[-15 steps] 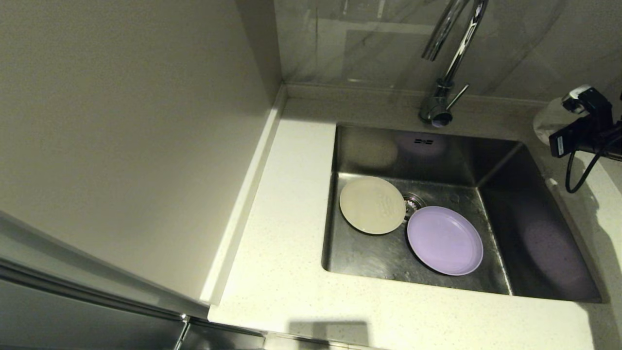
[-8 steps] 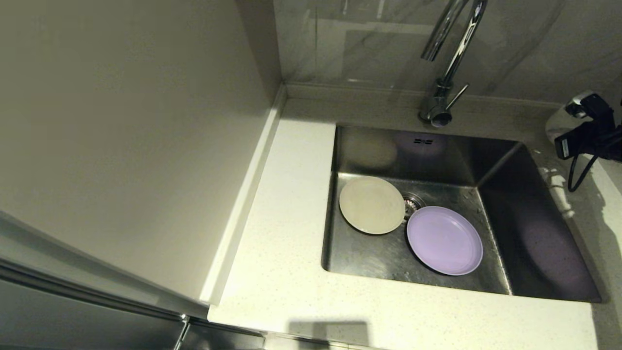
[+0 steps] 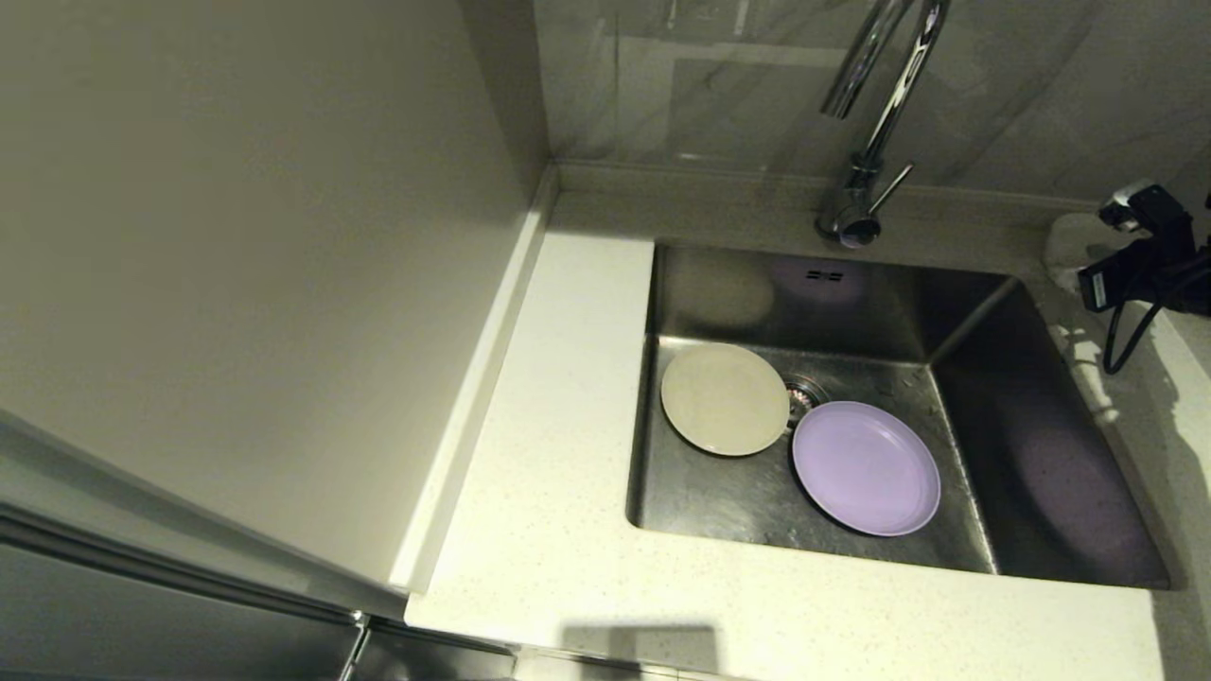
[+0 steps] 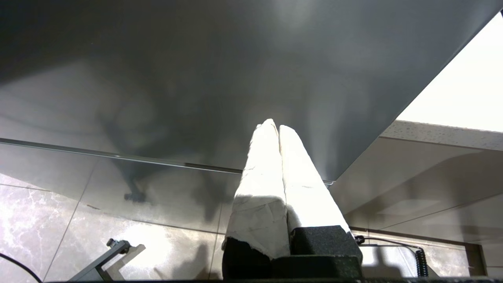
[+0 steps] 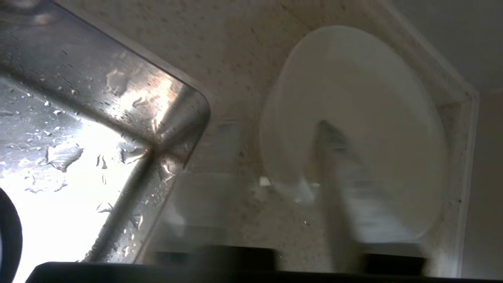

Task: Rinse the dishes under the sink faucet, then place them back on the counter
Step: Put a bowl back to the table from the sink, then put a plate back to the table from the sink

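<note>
While our right gripper point(image 5: 334, 188), whose finger state we cannot tell, hovers by the white bowl point(image 5: 353, 129) on the counter point(image 3: 558, 454), 2 dishes, the cream plate point(image 3: 724, 398) and lilac plate point(image 3: 866, 467), lie in the sink point(image 3: 1041, 454), seemingly unrinsed; our left gripper point(image 4: 278, 129) sits parked, pressed together.

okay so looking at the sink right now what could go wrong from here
The white bowl sits on wet counter at the far right corner, beside the sink rim; a nudge from the right gripper could slide it in. The cream plate partly covers the drain, so rinse water may pool.
</note>
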Tool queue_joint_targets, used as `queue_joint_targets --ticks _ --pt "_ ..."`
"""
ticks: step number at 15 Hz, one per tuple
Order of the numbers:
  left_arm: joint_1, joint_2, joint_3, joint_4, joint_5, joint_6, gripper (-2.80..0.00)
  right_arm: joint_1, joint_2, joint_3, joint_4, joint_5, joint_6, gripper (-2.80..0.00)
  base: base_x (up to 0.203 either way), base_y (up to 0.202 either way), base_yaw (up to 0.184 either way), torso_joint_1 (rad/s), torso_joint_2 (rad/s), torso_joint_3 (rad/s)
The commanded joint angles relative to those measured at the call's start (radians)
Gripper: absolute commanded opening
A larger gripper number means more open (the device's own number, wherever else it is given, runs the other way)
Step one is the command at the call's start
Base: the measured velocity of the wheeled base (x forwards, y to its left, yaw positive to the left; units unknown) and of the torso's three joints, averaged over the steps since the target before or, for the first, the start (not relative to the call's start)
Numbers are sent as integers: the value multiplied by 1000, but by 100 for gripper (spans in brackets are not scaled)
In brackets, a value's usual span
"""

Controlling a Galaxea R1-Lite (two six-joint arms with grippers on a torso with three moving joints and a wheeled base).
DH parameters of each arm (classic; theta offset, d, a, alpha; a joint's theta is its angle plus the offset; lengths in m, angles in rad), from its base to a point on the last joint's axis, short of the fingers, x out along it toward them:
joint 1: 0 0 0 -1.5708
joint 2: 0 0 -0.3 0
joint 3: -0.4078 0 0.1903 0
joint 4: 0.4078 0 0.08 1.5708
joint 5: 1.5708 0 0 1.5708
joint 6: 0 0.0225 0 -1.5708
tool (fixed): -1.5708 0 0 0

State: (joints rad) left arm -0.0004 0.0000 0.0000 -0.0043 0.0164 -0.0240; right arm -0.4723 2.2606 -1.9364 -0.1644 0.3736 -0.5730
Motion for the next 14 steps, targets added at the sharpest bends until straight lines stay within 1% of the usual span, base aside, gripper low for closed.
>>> queue_joint_targets --ticks 1,2,4,6,7,8,10,12,13,14 --pt "0 -2 0 0 0 -1 -280 0 -7 -3 -3 4 0 0 0 0 0 0 0 0" --pt "0 -2 0 0 0 -1 -280 0 -17 -4 -6 7 8 0 0 0 0 0 0 0" --pt "0 -2 0 0 0 -1 -280 4 -56 1 -5 36 59 0 0 0 0 0 0 0" --pt "0 -2 0 0 0 -1 -280 9 -135 37 4 139 119 0 0 0 0 0 0 0" --pt "0 -2 0 0 0 -1 -280 14 -199 90 18 192 142 0 0 0 0 0 0 0" --pt "0 -2 0 0 0 -1 -280 23 -267 163 31 237 165 0 0 0 0 0 0 0" --pt "0 -2 0 0 0 -1 -280 70 -402 385 39 297 202 0 0 0 0 0 0 0" --pt "0 -2 0 0 0 -1 -280 129 -488 581 8 302 212 0 0 0 0 0 0 0" --pt "0 -2 0 0 0 -1 -280 173 -526 663 -9 287 215 0 0 0 0 0 0 0" --pt "0 -2 0 0 0 -1 -280 219 -549 714 -16 258 217 0 0 0 0 0 0 0"
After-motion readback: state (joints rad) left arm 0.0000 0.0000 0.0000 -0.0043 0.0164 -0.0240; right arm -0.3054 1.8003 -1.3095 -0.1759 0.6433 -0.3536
